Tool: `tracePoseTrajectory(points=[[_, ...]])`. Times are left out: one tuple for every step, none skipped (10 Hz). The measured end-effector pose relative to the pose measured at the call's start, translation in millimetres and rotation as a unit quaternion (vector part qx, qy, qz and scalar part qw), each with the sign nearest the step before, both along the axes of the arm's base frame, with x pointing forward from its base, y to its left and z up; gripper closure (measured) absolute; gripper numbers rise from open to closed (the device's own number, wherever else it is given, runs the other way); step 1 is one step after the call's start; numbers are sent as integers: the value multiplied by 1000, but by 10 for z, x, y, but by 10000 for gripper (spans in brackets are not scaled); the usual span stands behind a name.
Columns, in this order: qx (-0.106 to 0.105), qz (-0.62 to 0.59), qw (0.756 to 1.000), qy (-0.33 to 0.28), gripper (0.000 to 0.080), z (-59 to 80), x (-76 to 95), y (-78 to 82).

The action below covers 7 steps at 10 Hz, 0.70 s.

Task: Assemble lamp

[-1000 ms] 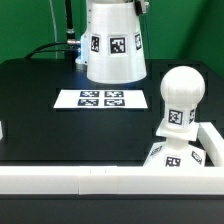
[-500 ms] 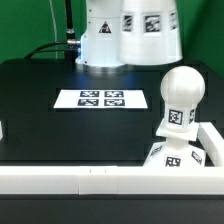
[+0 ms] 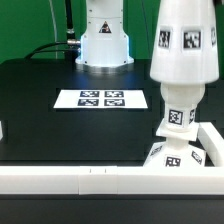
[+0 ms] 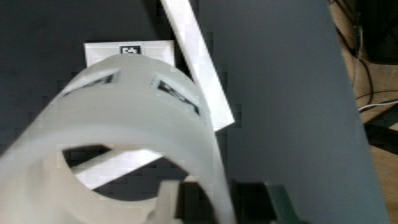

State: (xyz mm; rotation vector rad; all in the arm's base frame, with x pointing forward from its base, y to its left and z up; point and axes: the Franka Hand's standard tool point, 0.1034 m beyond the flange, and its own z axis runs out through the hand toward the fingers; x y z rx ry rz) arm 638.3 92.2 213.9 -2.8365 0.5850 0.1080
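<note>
White plastic shade (image 3: 184, 45) – half a second ago left of the bulb (image 3: 178, 112) in the exterior view – now hangs in front of the bulb's head, its long axis upright, wide mouth down. Only the wrist view shows us the claw (image 4: 222, 200), clamped on the shade's rim above the black bench (image 3: 40, 110).

The robot's white base (image 3: 104, 40) stands upright at the back of the table in the exterior view. The gripper itself lies out of frame there. In the wrist view its two dark fingers (image 4: 183, 203) show at the frame's edge, clamped on the wall of the shade (image 4: 125, 140), one inside, one outside.
</note>
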Motion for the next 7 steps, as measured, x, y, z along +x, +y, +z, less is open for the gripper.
tracePoseTrajectory(points=[[-2,2,1000,6,751,-119,-32,-9],[-3,7,1000,11,751,-209,-56,-23],[-4,10,1000,18,751,-319,-77,-34],[-5,13,1000,18,751,-416,-81,-42],[-6,13,1000,21,751,-484,-97,-46],[-7,14,1000,24,751,-517,-107,-38],[-7,13,1000,24,751,-522,-109,-35]])
